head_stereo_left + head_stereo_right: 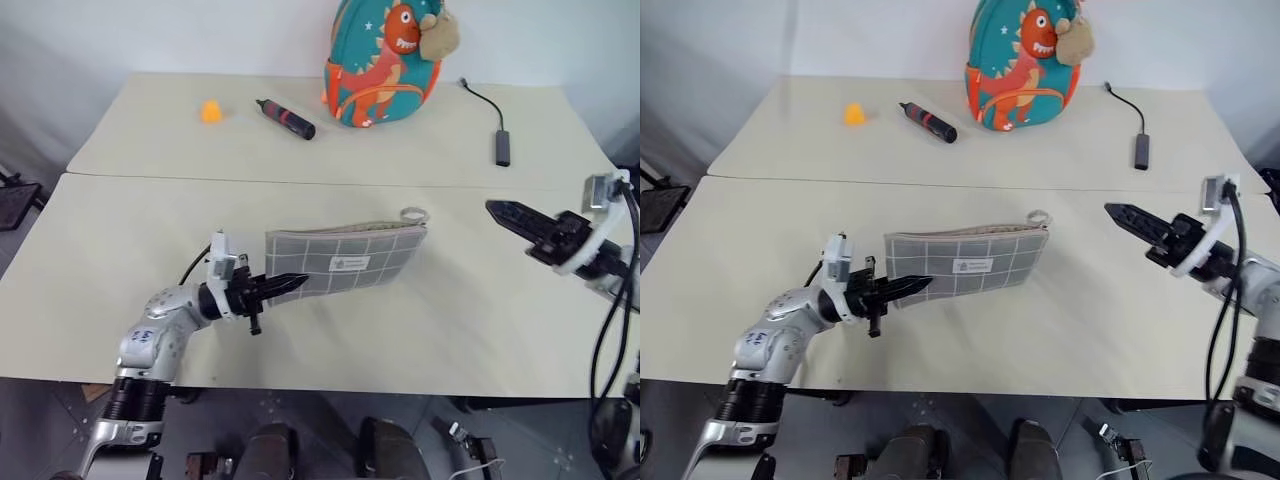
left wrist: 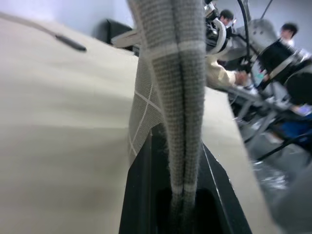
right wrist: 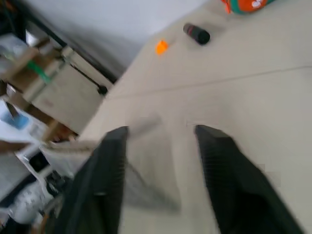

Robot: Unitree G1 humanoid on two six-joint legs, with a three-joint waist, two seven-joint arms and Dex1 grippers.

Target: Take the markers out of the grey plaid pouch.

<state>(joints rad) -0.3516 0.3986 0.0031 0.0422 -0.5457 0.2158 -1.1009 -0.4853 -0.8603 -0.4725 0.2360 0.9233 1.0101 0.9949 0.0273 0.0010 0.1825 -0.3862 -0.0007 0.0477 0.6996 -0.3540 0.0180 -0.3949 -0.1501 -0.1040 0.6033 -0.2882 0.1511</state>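
The left gripper (image 1: pixel 290 284) is clamped on the 9 o'clock end of the grey plaid pouch (image 1: pixel 350 258), lifted above mid-desk (image 1: pixel 120 240). The right gripper (image 1: pixel 500 212), at 3 o'clock, is empty with fingers spread apart.

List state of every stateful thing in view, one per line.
grey plaid pouch: held up off the table by its end, zipper end toward the right gripper.
left gripper: shut on the pouch's end.
right gripper: open, empty, apart from the pouch.
black marker: lying on the far table, capped.
dinosaur backpack: upright, closed.
cable adapter: lying loose, unplugged.
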